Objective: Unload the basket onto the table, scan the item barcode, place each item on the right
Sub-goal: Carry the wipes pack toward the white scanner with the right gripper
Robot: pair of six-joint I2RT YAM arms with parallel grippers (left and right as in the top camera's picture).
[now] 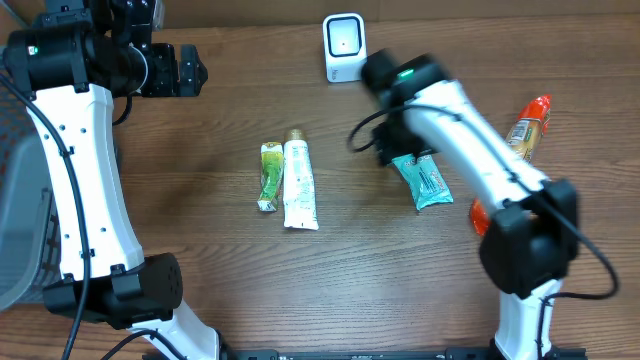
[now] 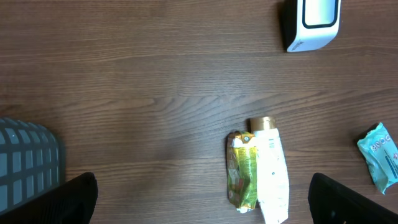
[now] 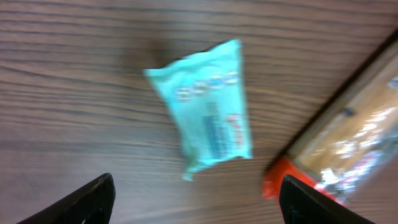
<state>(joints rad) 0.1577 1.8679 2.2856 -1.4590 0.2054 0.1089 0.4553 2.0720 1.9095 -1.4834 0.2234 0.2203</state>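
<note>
- Where the right arm reaches over the table (image 1: 200,270), the teal packet (image 1: 427,182) is seen lying flat on the wood, right of centre and on the near side of the scanner (image 1: 344,46).
- No finger is seen touching the packet (image 3: 208,106). It lies free, printed face up, blurred in the right wrist view.
- The right gripper (image 3: 198,186) is held above the packet with its jaws spread wide and nothing between them. Only the two dark fingertips (image 3: 93,199) are visible, at the lower corners of that view.
- An orange-ended pack (image 3: 348,140) is noted just beside the packet, not touching it.
- The scanner is found upright at the far edge of the table, white with a dark surround, well apart from the packet.
- A white tube (image 1: 300,185) with a gold cap and a green sachet (image 1: 270,176) are recorded side by side, touching, at the middle of the table.
- The left gripper (image 2: 202,186) is raised over the left half of the table, jaws fully spread and empty. The tube and sachet are seen below it.
- A grey basket (image 2: 28,165) is glimpsed at the left edge.
</note>
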